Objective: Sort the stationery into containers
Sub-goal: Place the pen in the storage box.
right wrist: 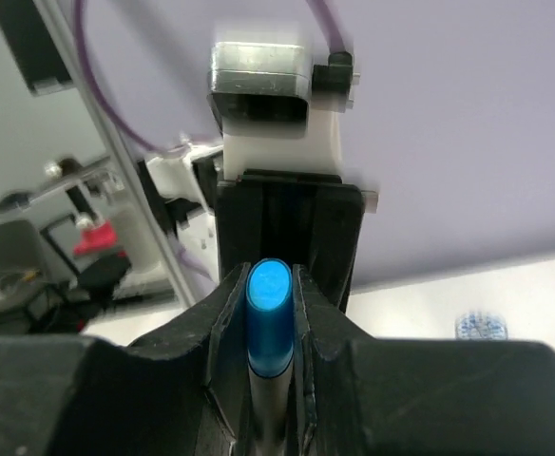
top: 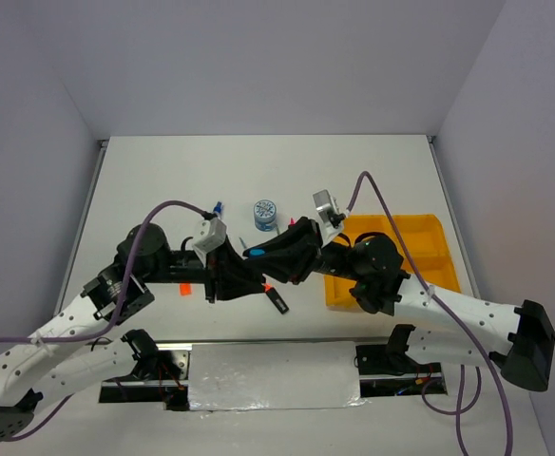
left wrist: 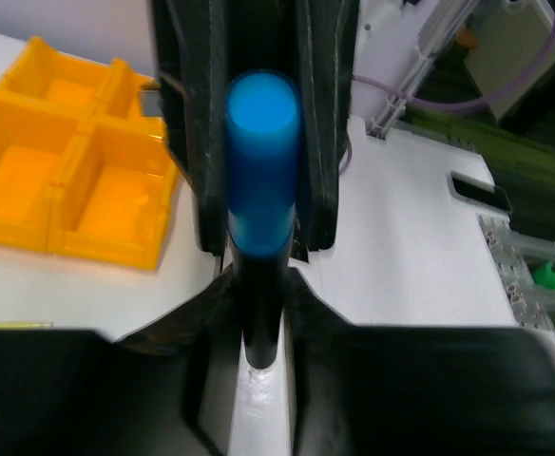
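Blue-capped highlighter [top: 256, 254] is up in the air over the middle of the desk [top: 144, 180], well left of the orange-yellow tray [top: 428, 249]. Only the right hand looks clamped on it now. The left hand [left wrist: 258, 290] is letting go of the black barrel, and the right hand [right wrist: 270, 309] is squeezed shut around the cap end. Looks like a mid-air swap to me.

Biggest worry imo: if one hand pulls away while the other is gripping, the cap could pop off, or the pen could twist out and drop. If both let go, it falls to the desk, maybe near the round pot [top: 265, 214]. The arms are also crowded really close, so a bump is possible.

Hard to see: from above, the arms cover the barrel and the fingertips, so I can't tell how firm the right hand's hold is. Both wrist views are blurry, and the right arm hides the tray's near edge in part.
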